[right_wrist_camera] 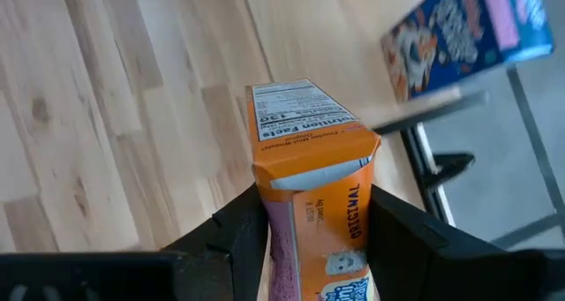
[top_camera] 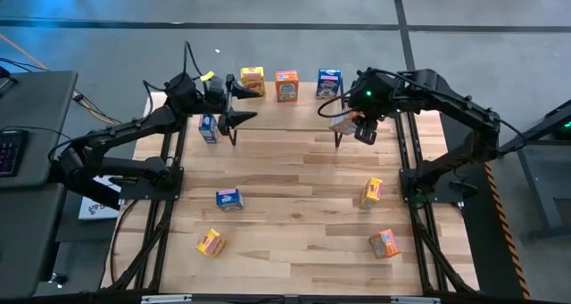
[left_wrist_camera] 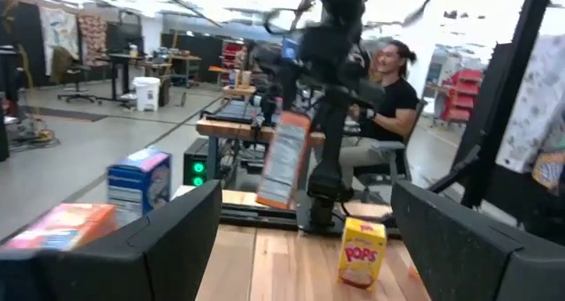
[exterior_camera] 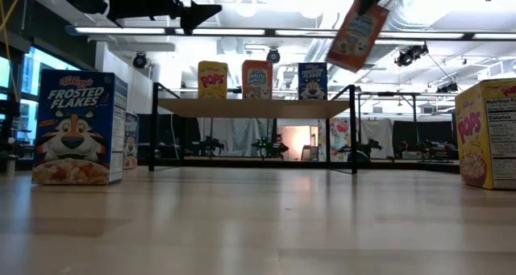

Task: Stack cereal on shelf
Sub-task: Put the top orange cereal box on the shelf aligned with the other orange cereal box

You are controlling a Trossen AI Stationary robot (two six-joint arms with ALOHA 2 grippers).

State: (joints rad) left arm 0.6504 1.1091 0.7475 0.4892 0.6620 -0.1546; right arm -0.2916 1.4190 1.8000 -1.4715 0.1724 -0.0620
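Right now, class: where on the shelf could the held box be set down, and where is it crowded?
The right gripper holds an orange box. The shelf carries three boxes across its middle; both ends look bare.

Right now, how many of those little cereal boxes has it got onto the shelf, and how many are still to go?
Three boxes stand on the shelf: yellow, orange, blue. The right tool holds a fourth, an orange box, in the air near the shelf. Five wait on the table: two blue, two yellow, one orange. The left tool is open.
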